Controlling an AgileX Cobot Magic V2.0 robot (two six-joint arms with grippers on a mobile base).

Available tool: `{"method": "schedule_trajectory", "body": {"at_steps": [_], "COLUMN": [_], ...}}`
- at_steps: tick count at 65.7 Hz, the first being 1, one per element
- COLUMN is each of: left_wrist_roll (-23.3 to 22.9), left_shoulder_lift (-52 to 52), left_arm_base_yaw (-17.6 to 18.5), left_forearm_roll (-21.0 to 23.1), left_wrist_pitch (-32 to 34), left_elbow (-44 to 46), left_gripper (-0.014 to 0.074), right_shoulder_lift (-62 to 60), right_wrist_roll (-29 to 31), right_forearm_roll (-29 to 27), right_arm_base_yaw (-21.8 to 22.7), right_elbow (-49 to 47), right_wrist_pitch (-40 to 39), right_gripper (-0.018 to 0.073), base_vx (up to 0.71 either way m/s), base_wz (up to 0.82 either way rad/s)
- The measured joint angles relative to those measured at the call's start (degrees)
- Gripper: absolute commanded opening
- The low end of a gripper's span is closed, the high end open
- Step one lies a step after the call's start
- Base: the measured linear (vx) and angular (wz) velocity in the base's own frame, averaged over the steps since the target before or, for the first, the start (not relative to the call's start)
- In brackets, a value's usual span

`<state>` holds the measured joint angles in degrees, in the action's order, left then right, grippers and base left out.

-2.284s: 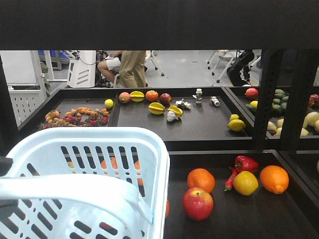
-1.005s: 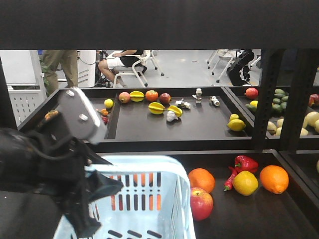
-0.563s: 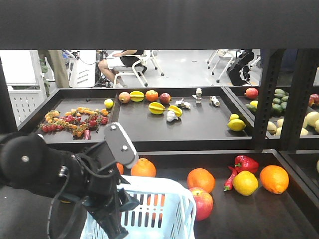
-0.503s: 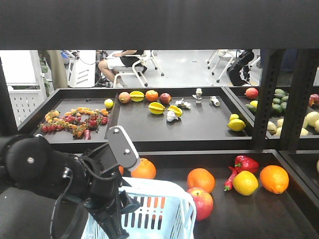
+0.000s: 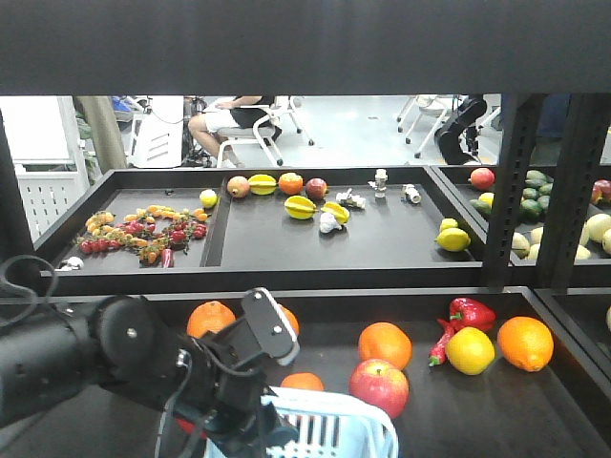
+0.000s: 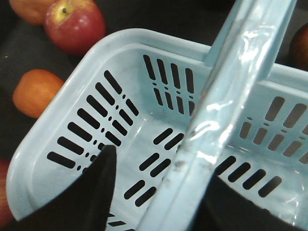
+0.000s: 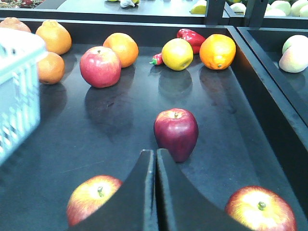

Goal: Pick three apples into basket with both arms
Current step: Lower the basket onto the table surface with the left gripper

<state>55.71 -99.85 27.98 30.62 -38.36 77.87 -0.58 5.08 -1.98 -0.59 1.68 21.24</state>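
Observation:
A light blue basket (image 5: 329,425) shows at the bottom of the front view, under my black left arm (image 5: 143,363). In the left wrist view my left gripper (image 6: 154,154) is open. The basket handle (image 6: 226,96) runs between its jaws, against the right one, with a gap to the left finger (image 6: 96,187). The basket (image 6: 72,120) is empty. My right gripper (image 7: 155,151) is shut and empty. A dark red apple (image 7: 176,132) stands just beyond its tips. Two red-yellow apples (image 7: 94,197) (image 7: 260,209) lie either side. Another red apple (image 7: 100,66) (image 5: 379,388) is farther off.
Several oranges (image 7: 124,48) (image 7: 217,50) (image 5: 210,318), a lemon (image 7: 177,54) and a red pepper (image 7: 192,37) lie at the back of the tray. The tray wall (image 7: 269,110) runs along the right. A farther shelf (image 5: 382,248) holds more fruit.
My left arm has lowered the basket from high in front of the camera to the bottom of the front view. The oranges behind it now show.

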Motion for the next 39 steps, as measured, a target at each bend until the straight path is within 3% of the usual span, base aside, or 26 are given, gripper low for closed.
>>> {"method": "schedule_trajectory", "body": {"at_steps": [17,39], "left_wrist_roll": [2.71,2.71], "left_shoulder_lift": [-1.44,-1.51], "left_arm_base_yaw": [0.00,0.00], "left_forearm_roll": [1.86,2.56], "left_wrist_pitch": [1.22,3.88], "left_elbow": [0.00,0.00], "left_gripper": [0.0222,0.0531], "right_shoulder_lift": [0.00,0.00], "right_wrist_roll": [0.00,0.00], "right_forearm_roll": [0.00,0.00], "right_arm_base_yaw": [0.00,0.00], "right_elbow": [0.00,0.00], "right_wrist_pitch": [0.00,0.00], "right_gripper": [-0.0004,-0.0004], "base_vx": [0.00,0.00], "base_wz": [0.00,0.00]}}
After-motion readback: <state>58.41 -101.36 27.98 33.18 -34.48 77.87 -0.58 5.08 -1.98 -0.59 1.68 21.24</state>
